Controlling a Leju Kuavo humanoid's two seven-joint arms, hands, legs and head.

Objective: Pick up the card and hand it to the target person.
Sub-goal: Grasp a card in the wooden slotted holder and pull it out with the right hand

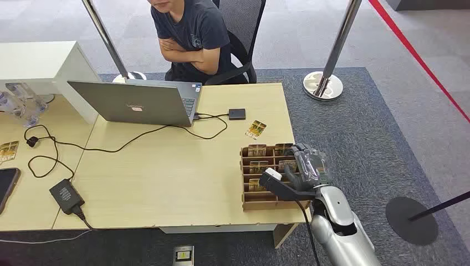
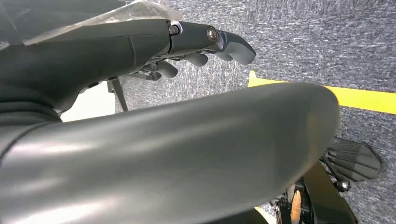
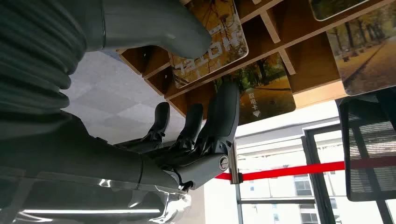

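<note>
A wooden card box [image 1: 270, 203] stands at the table's front right corner, with picture cards [image 1: 257, 149] upright in its slots. My right hand [image 1: 302, 166] reaches over the box from the right. In the right wrist view its thumb [image 3: 187, 37] lies against one autumn-picture card [image 3: 212, 44], and its dark fingers [image 3: 224, 112] sit on the far side with a gap between, not closed on it. Another card [image 1: 255, 129] lies flat on the table behind the box. A seated person [image 1: 194, 33] with folded arms faces the table's far side. My left hand [image 2: 219, 42] hangs over the floor, holding nothing.
An open laptop [image 1: 138, 102] stands in front of the person, with a cable running to a small black box [image 1: 236, 113] and a power adapter [image 1: 66, 195]. Water bottles [image 1: 22, 100] and a phone [image 1: 6, 185] are at the left. A stanchion base [image 1: 322, 86] stands beyond the table's right end.
</note>
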